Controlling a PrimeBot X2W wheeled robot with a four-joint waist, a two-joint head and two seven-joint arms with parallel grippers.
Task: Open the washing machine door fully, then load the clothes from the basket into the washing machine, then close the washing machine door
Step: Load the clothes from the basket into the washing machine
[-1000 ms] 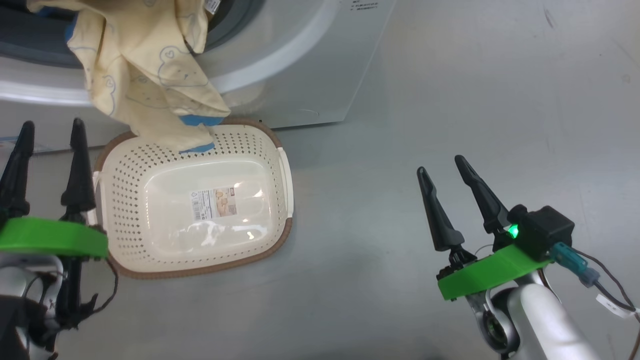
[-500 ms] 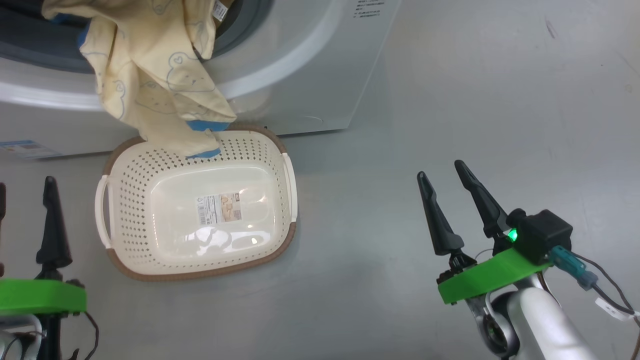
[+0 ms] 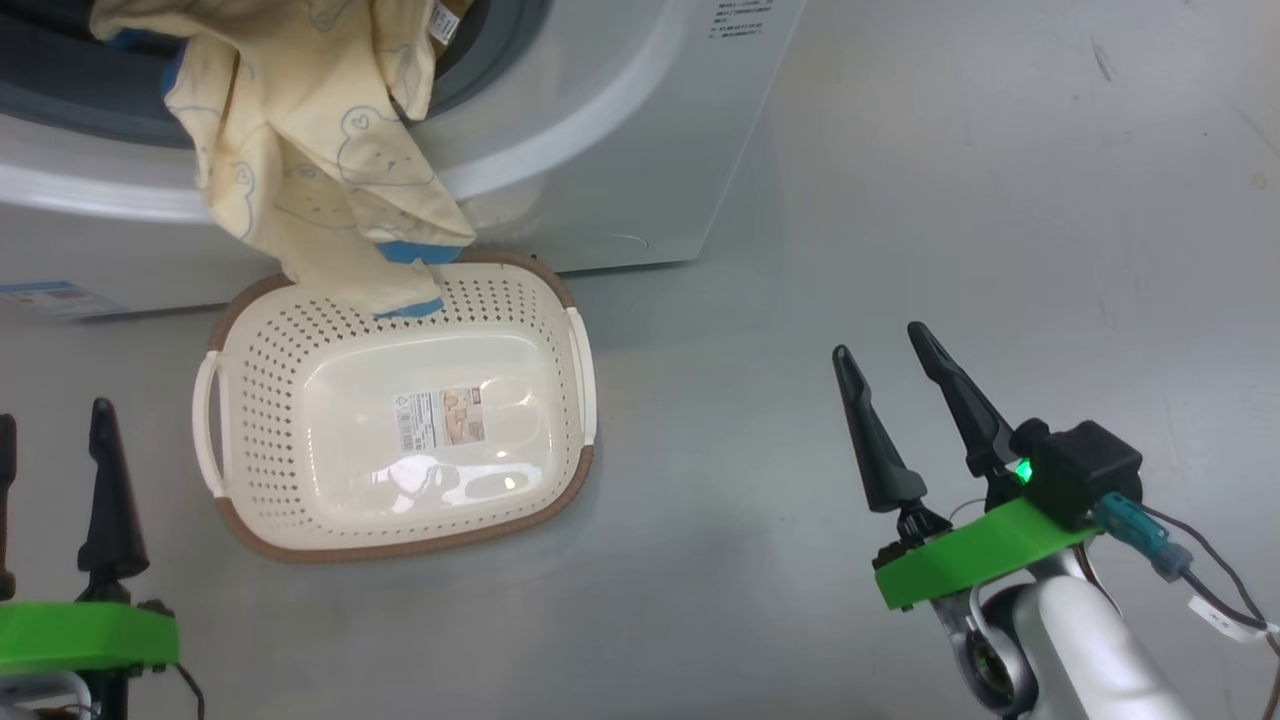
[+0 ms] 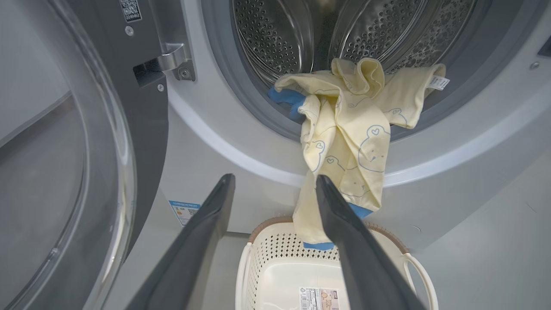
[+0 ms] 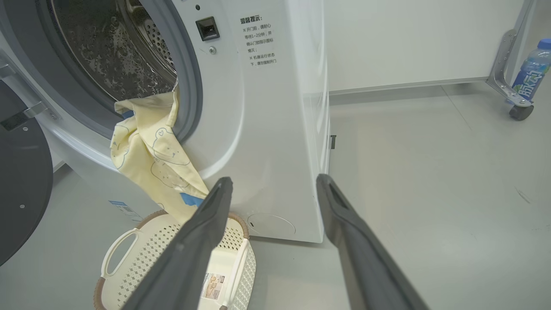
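The clothes [image 3: 310, 150], pale yellow with bear prints and blue cuffs, hang out of the washing machine's [image 3: 620, 130] drum opening. Their lower end dangles over the far rim of the basket [image 3: 400, 548], which holds nothing else but its label. The left wrist view shows the clothes [image 4: 348, 137] draped over the grey gasket, with the washing machine door [image 4: 64, 150] swung open at the left. My left gripper [image 3: 50, 420] is open at the lower left, clear of the basket. My right gripper [image 3: 878, 342] is open over the bare floor, right of the basket.
The basket [image 5: 129, 267] stands on the grey floor right against the machine's front. The door's black rim [image 5: 21, 181] stands to the machine's left. Far right, a plastic bottle [image 5: 531, 71] sits by a cart's castor wheel [image 5: 518, 112].
My left gripper has pulled back from beside the basket toward the lower left corner. The head view has shifted a little. The right gripper and the clothes have stayed put.
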